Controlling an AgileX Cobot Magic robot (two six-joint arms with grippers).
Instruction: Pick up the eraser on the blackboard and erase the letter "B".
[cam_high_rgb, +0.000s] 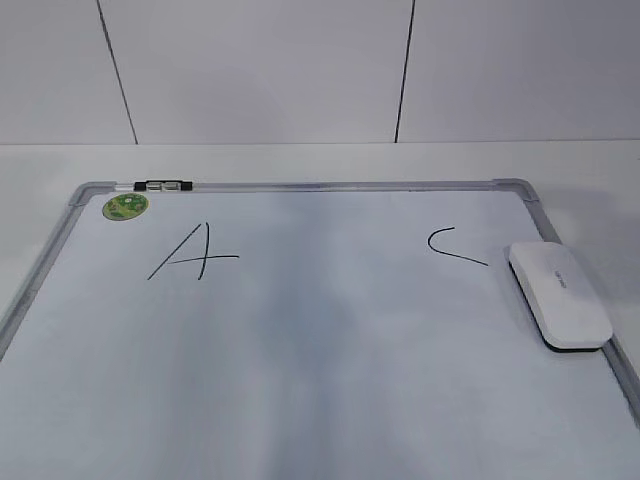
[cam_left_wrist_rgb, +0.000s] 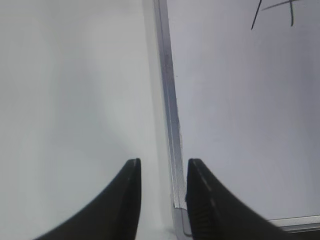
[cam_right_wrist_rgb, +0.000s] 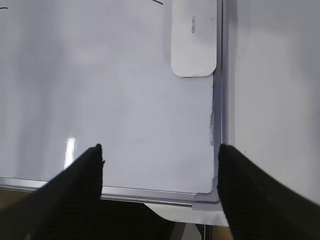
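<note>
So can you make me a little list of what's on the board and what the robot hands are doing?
board: white board with a grey frame, lying flat
letters: "A" on the left, "C" on the right; no B shows between them
eraser: white eraser by the right edge, not held
marker: marker at the top edge
sticker: green sticker, top left corner
left gripper: open, empty
right gripper: open wide, empty

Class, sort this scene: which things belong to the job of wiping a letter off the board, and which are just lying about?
For the job:
eraser
blackboard, on which the eraser lies
(no letter "B" shows on it)

Just lying about:
marker
green sticker
letter "A"
letter "C"
</note>
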